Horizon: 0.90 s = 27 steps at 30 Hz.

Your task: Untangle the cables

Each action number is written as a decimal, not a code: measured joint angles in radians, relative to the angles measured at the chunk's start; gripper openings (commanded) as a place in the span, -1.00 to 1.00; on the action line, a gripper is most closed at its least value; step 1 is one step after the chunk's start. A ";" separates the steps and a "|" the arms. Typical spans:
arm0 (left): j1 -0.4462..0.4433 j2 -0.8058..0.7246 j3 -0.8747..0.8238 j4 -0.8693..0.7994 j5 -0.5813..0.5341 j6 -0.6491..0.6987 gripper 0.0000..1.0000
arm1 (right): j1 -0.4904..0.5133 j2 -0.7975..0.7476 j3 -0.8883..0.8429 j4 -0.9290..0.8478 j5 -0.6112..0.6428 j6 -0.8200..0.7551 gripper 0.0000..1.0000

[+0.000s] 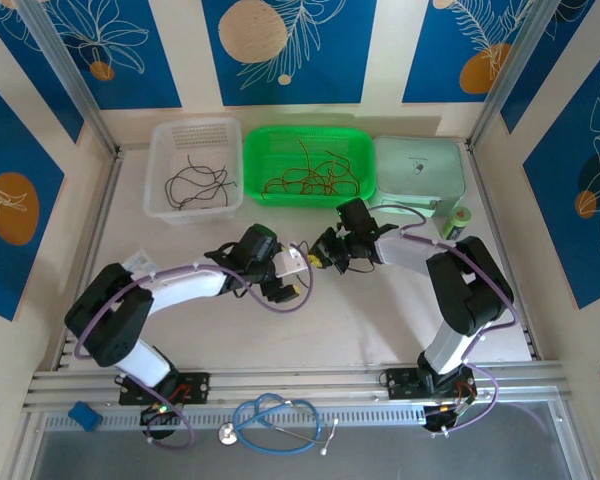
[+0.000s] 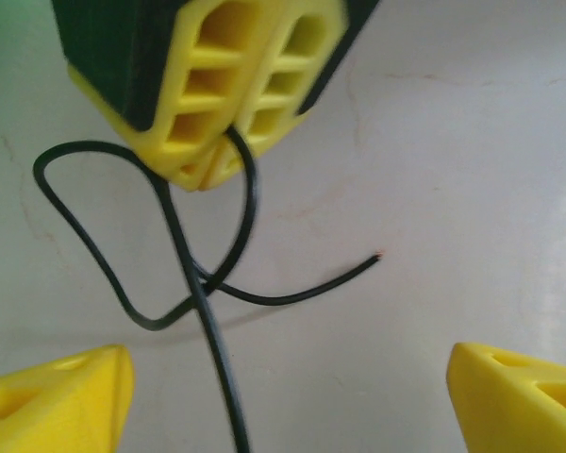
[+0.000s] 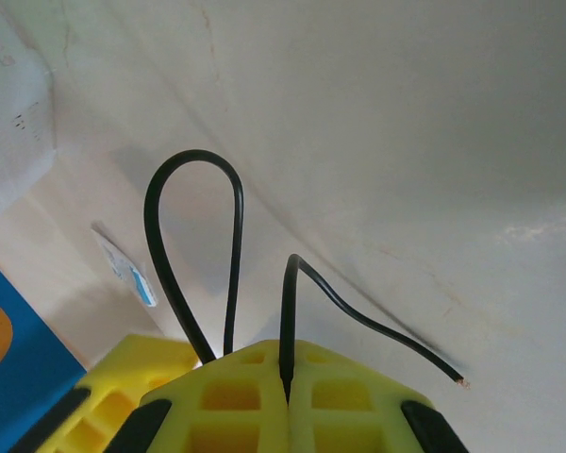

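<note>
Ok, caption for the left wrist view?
Right fingers pinch a looped black cable while the left fingers stand open on either side.

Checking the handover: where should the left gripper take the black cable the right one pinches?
Probably the long strand of the black cable, past the crossing: there it runs single and nearly straight down between the left fingers. The left gripper could advance straight on, jaws straddling it, clear of the loop under the right gripper.
</note>
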 measured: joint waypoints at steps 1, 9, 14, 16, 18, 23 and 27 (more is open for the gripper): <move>0.000 0.012 0.010 0.003 -0.023 0.005 0.47 | 0.000 -0.005 0.000 -0.003 0.000 0.000 -1.00; -0.001 0.051 0.089 0.010 -0.183 0.017 -1.00 | 0.000 -0.024 0.000 -0.016 0.011 0.000 -1.00; -0.002 -0.043 0.093 -0.043 -0.237 -0.003 -1.00 | -0.001 -0.024 -0.005 -0.019 0.031 0.000 -1.00; -0.002 -0.135 0.092 -0.069 -0.249 -0.019 -1.00 | -0.008 -0.024 -0.019 -0.018 0.039 0.000 -1.00; -0.003 -0.228 0.092 -0.084 -0.264 -0.036 -1.00 | -0.014 -0.024 -0.036 -0.020 0.049 0.000 -1.00; -0.005 -0.408 0.101 -0.114 -0.354 -0.089 -1.00 | -0.029 -0.025 -0.067 -0.024 0.077 0.000 -1.00; -0.006 -0.441 0.167 -0.192 -0.451 -0.117 -1.00 | -0.029 -0.033 -0.071 -0.027 0.087 0.000 -1.00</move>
